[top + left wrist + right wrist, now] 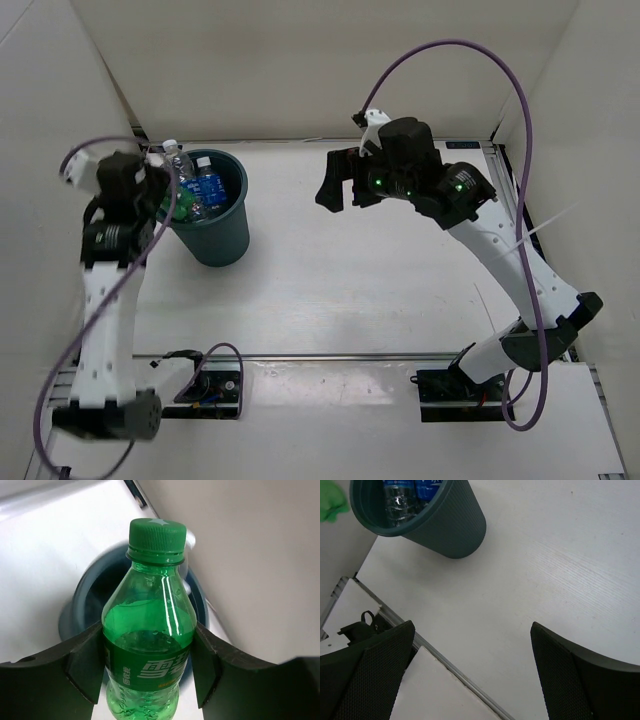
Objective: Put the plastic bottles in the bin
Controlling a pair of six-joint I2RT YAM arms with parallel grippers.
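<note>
Left claw (150, 667) grasps green bottle (149, 605) at bin (215, 235) rim; right claw (470, 655) released above white table (350, 290); white walls (300, 70).

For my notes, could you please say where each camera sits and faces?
Top external: above and behind the left arm and right arm, facing down at the table; both show.
Left wrist: on its arm, facing the bin past left jaws shut on the green bottle.
Right wrist: on its arm, facing down at table; open right jaws show.
Shared: all show the bin.
</note>
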